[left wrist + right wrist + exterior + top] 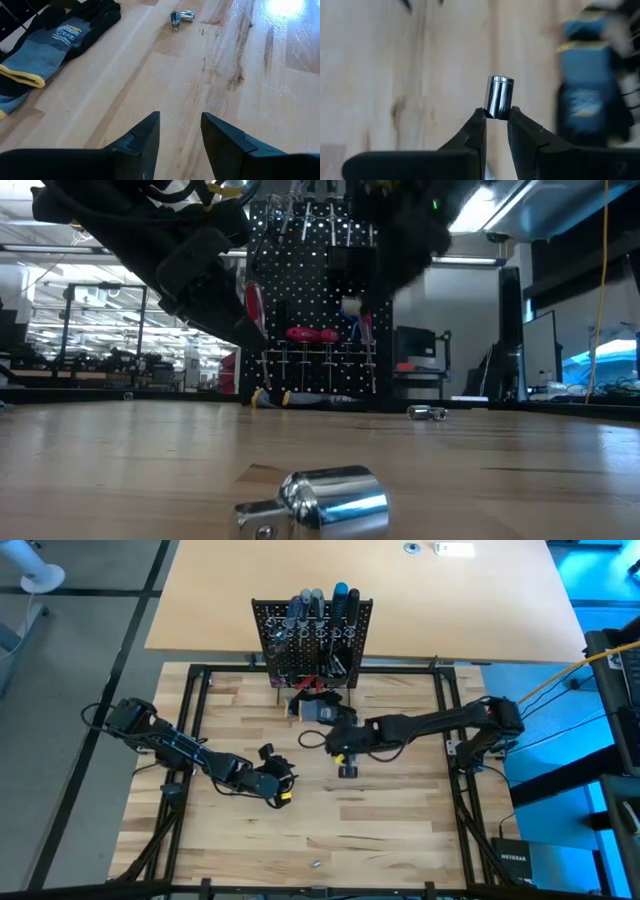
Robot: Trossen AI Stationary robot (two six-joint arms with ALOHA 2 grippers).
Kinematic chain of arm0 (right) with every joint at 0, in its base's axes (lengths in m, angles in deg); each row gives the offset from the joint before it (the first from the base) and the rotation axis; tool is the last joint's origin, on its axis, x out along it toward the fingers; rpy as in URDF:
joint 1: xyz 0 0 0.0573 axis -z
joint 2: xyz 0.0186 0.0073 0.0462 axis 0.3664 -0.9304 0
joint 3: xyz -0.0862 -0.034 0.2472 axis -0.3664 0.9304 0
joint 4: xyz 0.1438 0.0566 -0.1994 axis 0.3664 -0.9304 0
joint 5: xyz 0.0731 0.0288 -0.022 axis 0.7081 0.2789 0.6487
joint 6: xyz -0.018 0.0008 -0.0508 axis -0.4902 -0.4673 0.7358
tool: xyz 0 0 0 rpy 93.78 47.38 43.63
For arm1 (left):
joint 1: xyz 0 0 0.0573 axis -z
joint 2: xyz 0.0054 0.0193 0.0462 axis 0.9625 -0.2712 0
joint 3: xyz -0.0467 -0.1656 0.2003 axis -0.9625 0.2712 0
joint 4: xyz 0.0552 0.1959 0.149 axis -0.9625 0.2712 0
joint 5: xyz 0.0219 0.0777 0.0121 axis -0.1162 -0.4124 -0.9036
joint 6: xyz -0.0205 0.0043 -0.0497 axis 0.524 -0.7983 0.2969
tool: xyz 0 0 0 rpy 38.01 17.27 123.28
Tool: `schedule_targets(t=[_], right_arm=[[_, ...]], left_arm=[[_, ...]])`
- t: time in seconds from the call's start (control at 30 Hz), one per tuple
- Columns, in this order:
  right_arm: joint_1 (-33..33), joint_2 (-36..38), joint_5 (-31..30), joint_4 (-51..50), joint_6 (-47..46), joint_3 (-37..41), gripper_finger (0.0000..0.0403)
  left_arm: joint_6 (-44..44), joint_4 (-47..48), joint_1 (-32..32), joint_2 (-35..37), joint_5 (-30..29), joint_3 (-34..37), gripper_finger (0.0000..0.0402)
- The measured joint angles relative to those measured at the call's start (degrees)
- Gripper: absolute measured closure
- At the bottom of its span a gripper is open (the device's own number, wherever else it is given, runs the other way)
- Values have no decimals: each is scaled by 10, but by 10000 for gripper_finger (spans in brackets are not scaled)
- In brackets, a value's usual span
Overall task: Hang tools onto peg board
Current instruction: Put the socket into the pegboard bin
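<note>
One camera looks straight down on the whole worktop. Another sits at worktop level, facing the peg board. Wrist cameras look closely down at the wood.

Bright workshop hall behind table

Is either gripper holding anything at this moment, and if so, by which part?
The right gripper pinches a small shiny silver socket by its lower end, the rest standing clear above the fingertips. The left gripper is open and holds nothing.

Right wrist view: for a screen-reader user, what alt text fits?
The right pincer grips a shiny silver socket by its lower end, above the wooden table. A blurred blue-and-black glove lies beside it.
</note>
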Motion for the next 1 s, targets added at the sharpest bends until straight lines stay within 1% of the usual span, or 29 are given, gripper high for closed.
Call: schedule_targets(t=[0.17, 0.27, 0.37, 0.57, 0.7, 0.83, 0.93, 1.0], right_arm=[[1, 16, -66, -38, 53, -76, 340], [9, 27, -100, -34, 87, -114, 339], [22, 35, -121, -32, 106, -148, 339], [66, 44, -176, -36, 124, -206, 339], [101, 44, -211, -43, 124, -221, 338], [133, 43, -216, -58, 110, -221, 338], [148, 41, -202, -61, 90, -221, 335], [154, 39, -194, -69, 88, -221, 325]], left_arm=[[0, 0, 0, 0, 0, 0, 268], [0, 0, 0, 0, 0, 0, 268], [0, 0, 0, 0, 0, 0, 268], [0, 0, 0, 0, 0, 0, 268], [0, 0, 0, 0, 0, 0, 268], [0, 0, 0, 0, 0, 0, 268], [0, 0, 0, 0, 0, 0, 268], [-1, 0, 0, 0, 0, 0, 268]])
